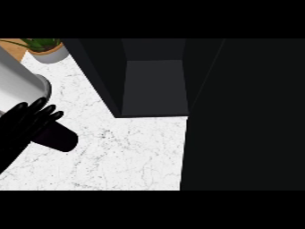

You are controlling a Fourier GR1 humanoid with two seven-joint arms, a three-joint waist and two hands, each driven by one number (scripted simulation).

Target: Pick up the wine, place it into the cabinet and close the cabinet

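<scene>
Head view, left hand (16, 134) with fingers (39, 114) straight, open dark cabinet (153, 85), wine partly seen, white marble counter (121, 152)

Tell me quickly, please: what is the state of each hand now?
Left hand: open, fingers straight, holding nothing, over the counter.
Right hand: not in view, so it cannot be told.

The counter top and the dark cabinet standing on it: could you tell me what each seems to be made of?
The counter top looks like polished white marble or a marble-look stone: white with fine grey veins and specks. The cabinet looks like matte charcoal painted or laminated board: flat, even dark panels without grain or shine, though metal cannot be ruled out.
</scene>
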